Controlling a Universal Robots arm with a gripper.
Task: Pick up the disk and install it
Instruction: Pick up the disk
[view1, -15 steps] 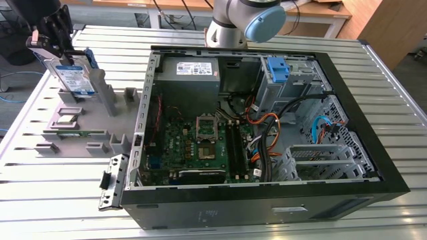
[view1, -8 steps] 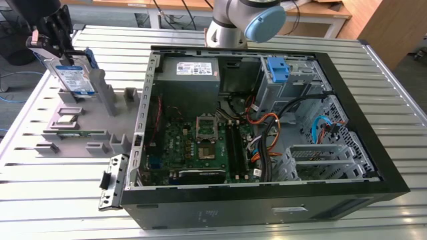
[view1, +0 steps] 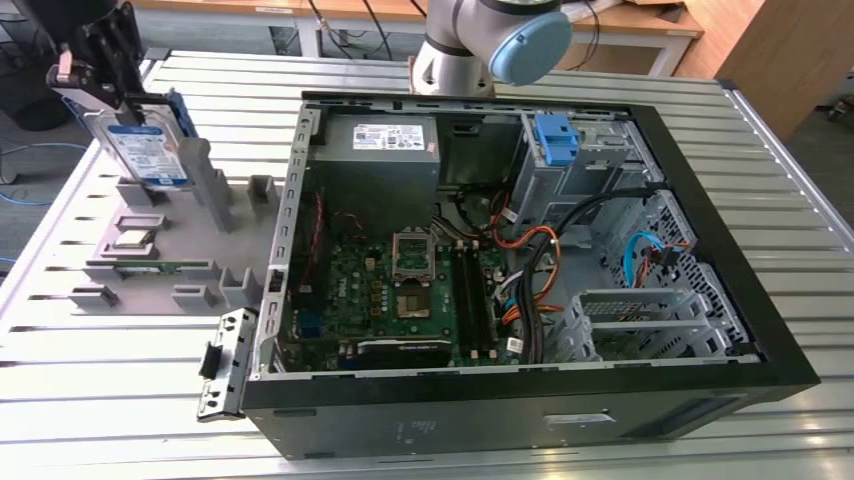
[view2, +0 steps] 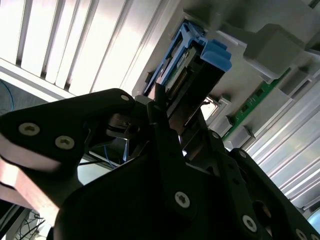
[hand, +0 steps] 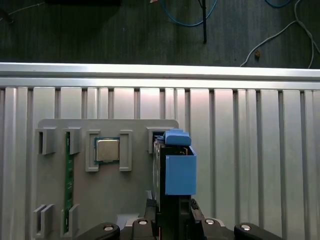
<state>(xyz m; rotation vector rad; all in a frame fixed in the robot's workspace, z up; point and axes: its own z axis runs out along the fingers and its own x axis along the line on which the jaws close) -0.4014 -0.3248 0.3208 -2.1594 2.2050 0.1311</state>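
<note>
Disk (view1: 140, 150), standing on edge, is at ten o'clock in the exterior view, over the grey holder (view1: 150, 288). The gripper (view1: 123, 102) is clamped on its upper end, probably so it lifts straight. The computer case (view1: 777, 335) lies open at three o'clock.
</note>
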